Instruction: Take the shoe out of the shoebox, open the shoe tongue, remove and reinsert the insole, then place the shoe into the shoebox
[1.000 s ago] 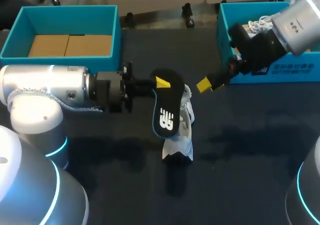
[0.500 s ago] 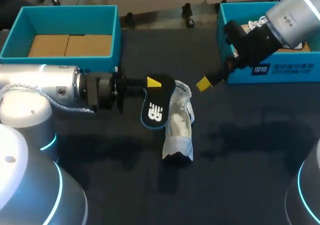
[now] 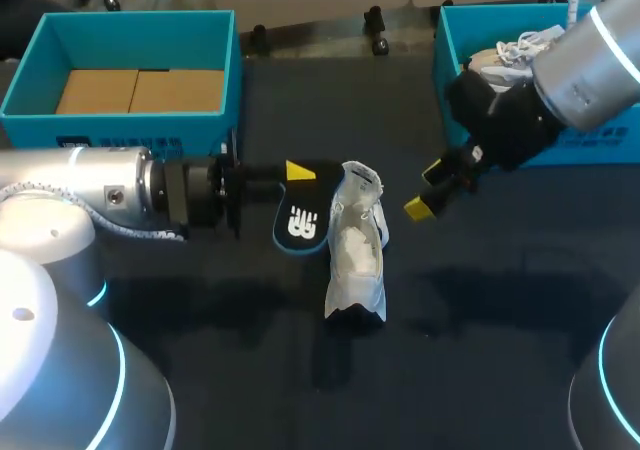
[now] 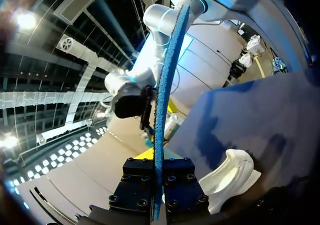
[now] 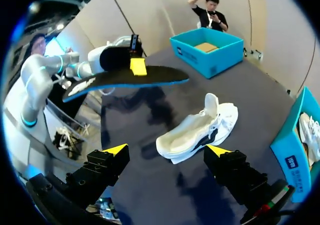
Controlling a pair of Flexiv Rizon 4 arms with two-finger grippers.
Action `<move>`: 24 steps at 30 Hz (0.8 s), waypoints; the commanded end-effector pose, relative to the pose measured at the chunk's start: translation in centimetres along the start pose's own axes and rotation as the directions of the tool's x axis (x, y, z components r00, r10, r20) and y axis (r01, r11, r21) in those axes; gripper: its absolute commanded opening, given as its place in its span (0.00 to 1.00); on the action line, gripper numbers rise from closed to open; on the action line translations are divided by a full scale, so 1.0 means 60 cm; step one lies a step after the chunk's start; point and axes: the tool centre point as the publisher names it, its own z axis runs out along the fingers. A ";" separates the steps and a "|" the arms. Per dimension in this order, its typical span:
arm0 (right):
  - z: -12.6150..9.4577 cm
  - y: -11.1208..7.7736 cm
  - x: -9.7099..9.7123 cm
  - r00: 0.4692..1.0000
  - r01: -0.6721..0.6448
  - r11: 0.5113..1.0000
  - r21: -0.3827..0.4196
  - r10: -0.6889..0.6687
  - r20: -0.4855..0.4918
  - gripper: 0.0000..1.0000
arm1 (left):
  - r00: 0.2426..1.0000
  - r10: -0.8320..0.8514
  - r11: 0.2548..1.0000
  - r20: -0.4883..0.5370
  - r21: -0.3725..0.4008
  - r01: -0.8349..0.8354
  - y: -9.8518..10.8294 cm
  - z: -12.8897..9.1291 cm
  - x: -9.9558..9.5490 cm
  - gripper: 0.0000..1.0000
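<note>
White shoe (image 3: 356,260) lies out on the table (image 3: 500,320); its insole (image 3: 303,210) is out, grasped by the left hand (image 3: 298,173); right hand (image 3: 427,190) released, empty; reinsertion and boxing remain.

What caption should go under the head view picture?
Left hand holds the black insole beside the white shoe; right hand open nearby.

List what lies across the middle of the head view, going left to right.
left arm → insole → shoe → right claw → right arm
</note>
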 end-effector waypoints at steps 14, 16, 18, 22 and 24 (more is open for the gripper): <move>0.006 -0.022 0.006 0.996 0.079 0.997 -0.012 -0.080 -0.035 1.00 | 0.997 -0.079 0.997 0.019 0.027 0.079 0.003 0.031 0.058 0.00; 0.006 -0.022 0.006 0.996 0.079 0.997 -0.012 -0.080 -0.035 1.00 | 0.996 -0.089 0.996 0.017 0.025 0.089 0.007 0.034 0.066 0.00; 0.010 -0.028 0.001 0.991 0.137 0.991 0.008 -0.137 -0.007 1.00 | 0.995 -0.101 0.995 0.025 0.027 0.100 0.012 0.035 0.070 0.00; 0.017 -0.039 -0.004 0.970 0.237 0.970 0.050 -0.239 0.042 1.00 | 0.994 -0.101 0.995 0.035 0.017 0.101 0.023 0.037 0.078 0.00; 0.019 -0.042 -0.005 0.961 0.269 0.960 0.075 -0.273 0.045 1.00 | 0.994 -0.103 0.995 0.042 0.014 0.102 0.026 0.038 0.080 0.00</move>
